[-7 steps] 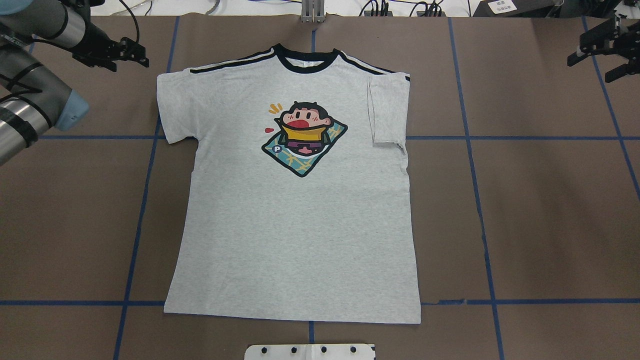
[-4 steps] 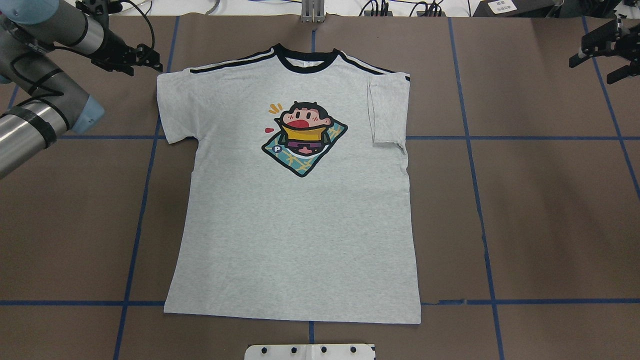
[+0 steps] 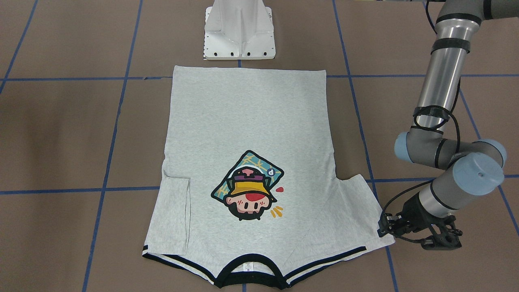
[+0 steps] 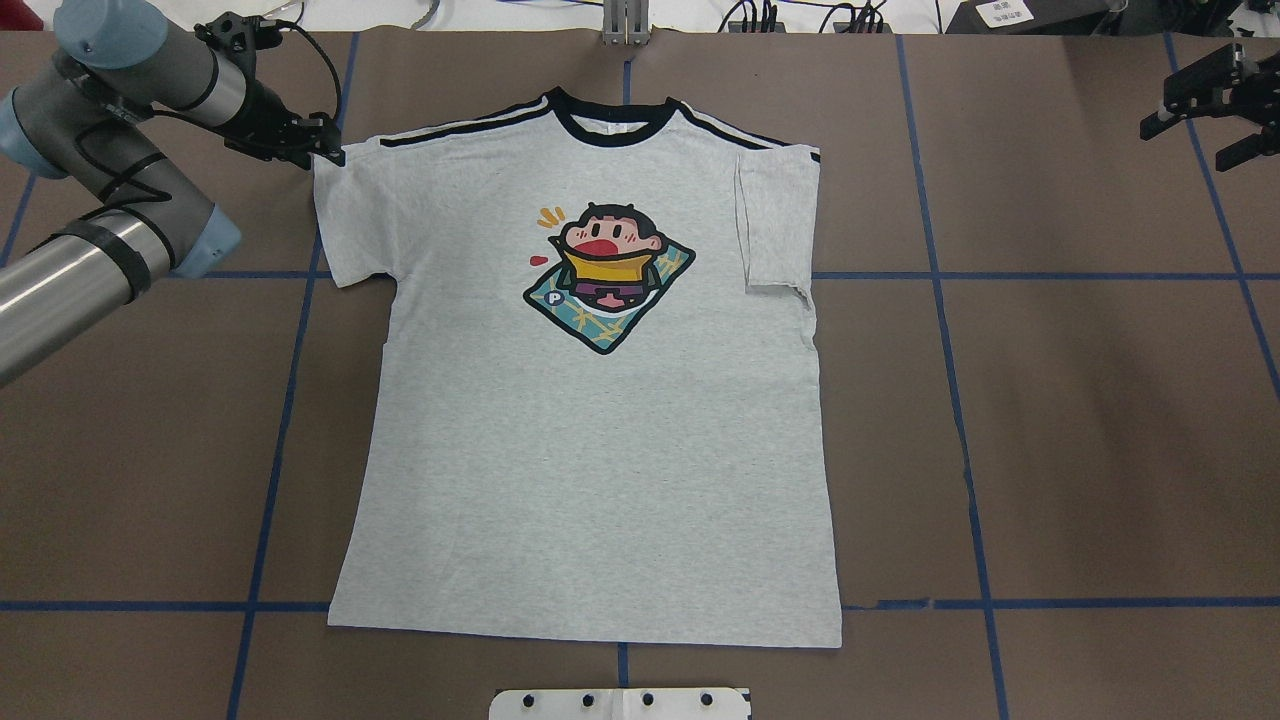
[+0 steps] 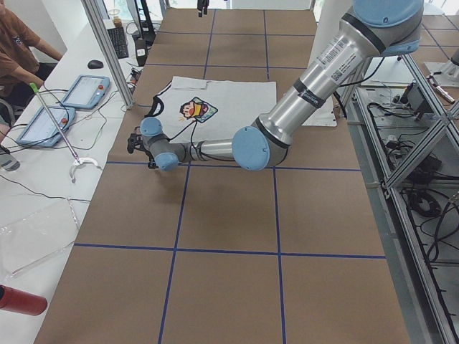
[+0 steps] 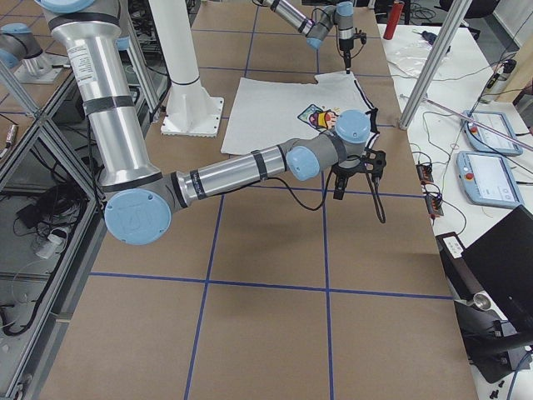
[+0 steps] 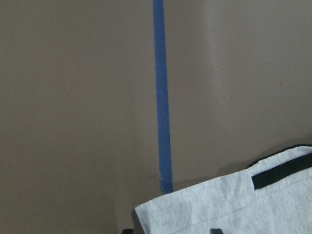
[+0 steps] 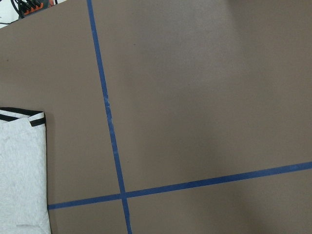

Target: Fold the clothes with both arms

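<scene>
Grey heather T-shirt flat, print up, mid-table; right-side sleeve folded inward. We note left gripper with jaws apart, straddling left sleeve's outer corner, not clamped. Right gripper spread, well clear of shirt.

We've got the grey T-shirt lying flat and print-up in the middle of the table, collar toward the far edge, hem toward the robot's edge. The sleeve on the robot's right is folded in over the body and the other's spread out. The left gripper is low at that spread sleeve's outer corner, fingers apart. The right gripper hangs near the far right corner, fingers apart, well clear of the shirt.
</scene>
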Motion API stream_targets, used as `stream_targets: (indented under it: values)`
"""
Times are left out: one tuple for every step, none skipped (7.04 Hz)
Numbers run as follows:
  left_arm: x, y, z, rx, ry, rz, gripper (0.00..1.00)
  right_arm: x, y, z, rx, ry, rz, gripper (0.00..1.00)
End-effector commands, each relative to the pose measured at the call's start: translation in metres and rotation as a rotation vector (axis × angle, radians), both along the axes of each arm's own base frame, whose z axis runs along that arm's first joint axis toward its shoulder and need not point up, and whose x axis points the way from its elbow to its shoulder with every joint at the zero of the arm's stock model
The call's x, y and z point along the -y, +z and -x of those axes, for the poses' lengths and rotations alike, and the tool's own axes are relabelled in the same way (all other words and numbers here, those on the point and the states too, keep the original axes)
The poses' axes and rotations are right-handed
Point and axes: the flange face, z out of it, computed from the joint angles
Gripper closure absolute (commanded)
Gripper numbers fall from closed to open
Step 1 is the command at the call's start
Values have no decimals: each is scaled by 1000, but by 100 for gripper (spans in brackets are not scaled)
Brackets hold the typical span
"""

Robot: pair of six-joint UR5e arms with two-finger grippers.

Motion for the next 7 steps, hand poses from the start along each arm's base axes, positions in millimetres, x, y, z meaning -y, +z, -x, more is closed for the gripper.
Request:
stream_targets:
  values:
    - [0, 0, -5, 2, 0, -6, 82, 1, 1, 0, -9, 5, -7, 0]
    - [3, -8, -7, -3, -1, -15, 100, 1, 0, 0, -9, 5, -8, 0]
    - [4, -10, -4, -4, -3, -19, 100, 0, 2, 0, -11, 6, -6, 0]
    - [10, -45, 7, -42, -20, -63, 100, 0, 2, 0, -10, 5, -5, 0]
    - [0, -94, 0, -131, -76, -22, 100, 0, 3, 0, -10, 5, -5, 0]
    - [-18, -140, -33, -218, -90, 43, 100, 0, 3, 0, -9, 4, -3, 0]
    - [-38, -165, -67, -262, -114, 89, 100, 2, 7, 0, -12, 5, 4, 0]
